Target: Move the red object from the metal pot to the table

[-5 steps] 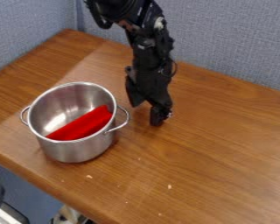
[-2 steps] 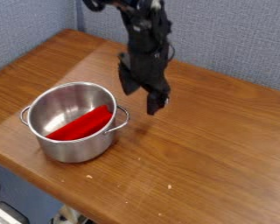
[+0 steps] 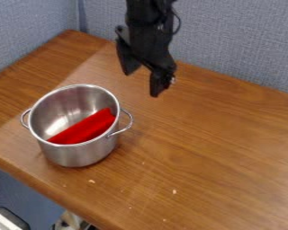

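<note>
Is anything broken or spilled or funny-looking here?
Nothing is broken or spilled. The shiny round steel pot stands upright on the brown wooden table, and the flat red piece lies slanted inside it. The black gripper hangs open above the table, holding nothing.

The pot [image 3: 75,125] sits on the table [image 3: 219,153], near its front left edge. The red object [image 3: 85,129] lies inside the pot. The gripper [image 3: 144,75] hangs behind and right of the pot, apart from it.

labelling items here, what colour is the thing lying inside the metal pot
Bright red, plain and unmarked, lying in the shiny steel pot; the only camera view shows it clearly.
</note>
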Robot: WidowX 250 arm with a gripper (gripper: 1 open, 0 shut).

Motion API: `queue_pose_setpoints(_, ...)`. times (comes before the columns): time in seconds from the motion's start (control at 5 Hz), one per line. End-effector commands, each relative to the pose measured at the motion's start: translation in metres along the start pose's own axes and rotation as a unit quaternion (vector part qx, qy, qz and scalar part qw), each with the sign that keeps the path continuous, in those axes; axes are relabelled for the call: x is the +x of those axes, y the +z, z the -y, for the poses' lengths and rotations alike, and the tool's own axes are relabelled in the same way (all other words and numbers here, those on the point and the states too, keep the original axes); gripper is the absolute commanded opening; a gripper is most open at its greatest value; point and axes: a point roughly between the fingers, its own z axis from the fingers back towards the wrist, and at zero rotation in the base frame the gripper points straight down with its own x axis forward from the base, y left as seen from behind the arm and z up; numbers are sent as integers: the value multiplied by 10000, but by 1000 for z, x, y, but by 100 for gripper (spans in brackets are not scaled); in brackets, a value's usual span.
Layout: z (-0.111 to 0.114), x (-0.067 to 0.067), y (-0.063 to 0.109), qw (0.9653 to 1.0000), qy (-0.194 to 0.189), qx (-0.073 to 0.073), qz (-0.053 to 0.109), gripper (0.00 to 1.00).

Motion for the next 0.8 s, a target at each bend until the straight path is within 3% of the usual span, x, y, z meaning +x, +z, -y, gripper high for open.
queue_pose_setpoints(0.0, -12, -17, 21, 9991, 392, 132, -13, 100)
queue_pose_setpoints(0.2, -24, -43, 34, 9973, 684, 248, -103, 100)
queue_pose_setpoints(0.6, -25, -57, 26, 9963, 810, 187, -235, 100)
